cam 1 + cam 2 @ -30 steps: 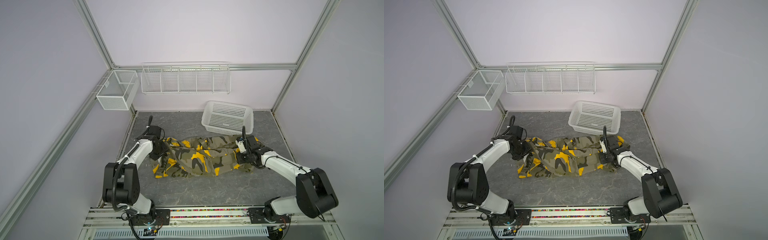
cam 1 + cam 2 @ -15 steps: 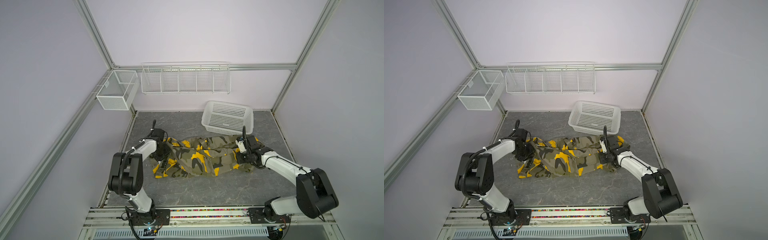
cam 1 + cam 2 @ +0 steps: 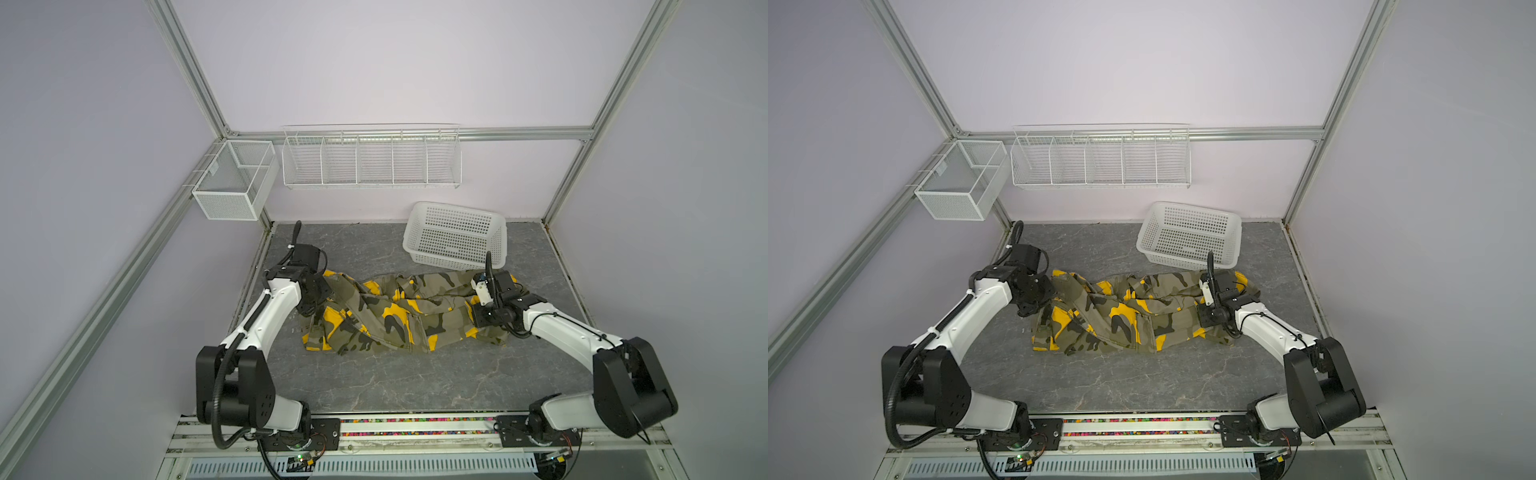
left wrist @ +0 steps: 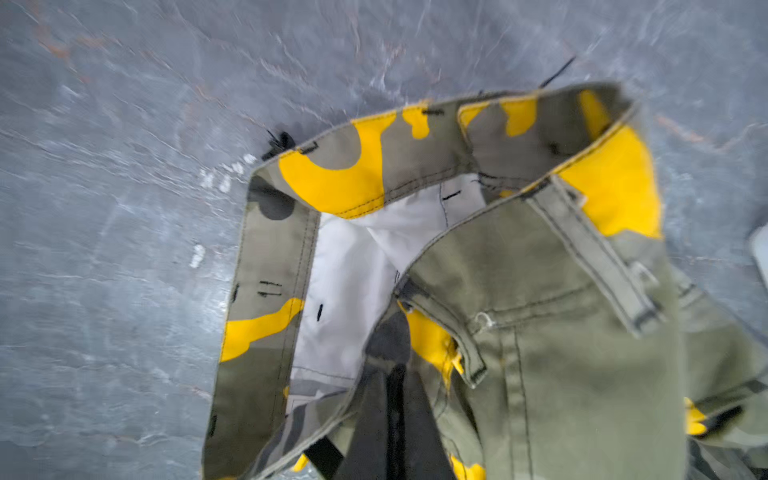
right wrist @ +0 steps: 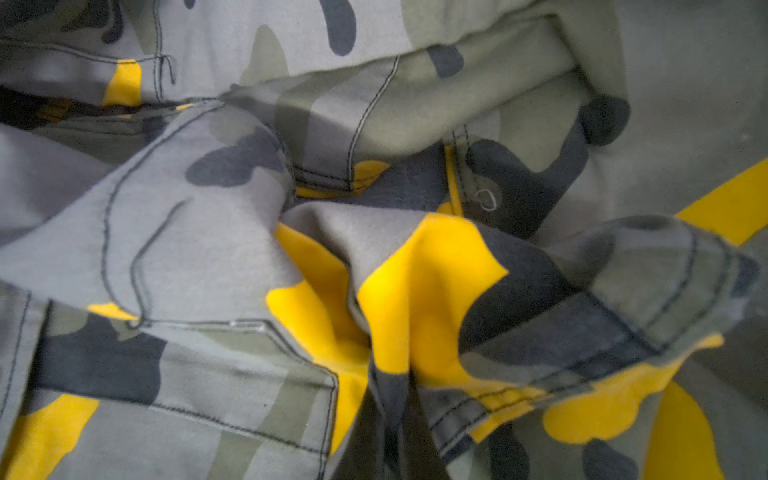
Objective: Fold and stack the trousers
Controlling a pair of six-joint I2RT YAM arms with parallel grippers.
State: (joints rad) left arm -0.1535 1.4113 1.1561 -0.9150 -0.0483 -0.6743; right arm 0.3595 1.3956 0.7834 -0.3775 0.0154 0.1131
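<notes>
**A:** Across the middle of the frame, on the grey table (image 3: 415,382), what lies there?

**B:** One pair of trousers (image 3: 399,316), crumpled, running left to right. Soft, floppy and fairly light, I judge. The stitched waistband (image 4: 274,266) should give the firmest hold. My left gripper (image 3: 320,299) is closed on the waist end, and my right gripper (image 3: 476,320) is pinching a bunched fold at the other end.

**A:** What else?

**B:** One white basket (image 3: 455,210) above them to the right, one wire rack (image 3: 370,160), one mesh box (image 3: 232,183).
</notes>
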